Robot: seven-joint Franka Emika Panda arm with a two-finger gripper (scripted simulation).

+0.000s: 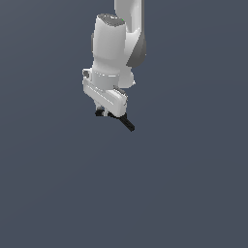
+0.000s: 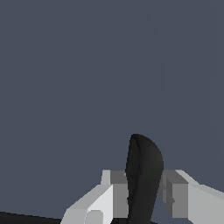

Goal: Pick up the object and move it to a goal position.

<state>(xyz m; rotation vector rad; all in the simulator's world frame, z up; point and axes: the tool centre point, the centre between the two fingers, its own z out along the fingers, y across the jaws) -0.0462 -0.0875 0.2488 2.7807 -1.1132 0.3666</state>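
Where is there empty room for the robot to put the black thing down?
Almost everywhere. The only crowded spot is under the white arm, where the gripper is closed on the black object. Nothing shows in the grey space below it or toward the exterior view's left and right. The wrist view shows only plain grey beyond the object.

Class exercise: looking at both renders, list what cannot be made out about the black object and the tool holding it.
- Exterior view: the tool hides most of the black object; its shape is unclear.
- Wrist view: the object is cut off by the picture's edge.
- No red mark is visible.
- No goal position shows in either view.
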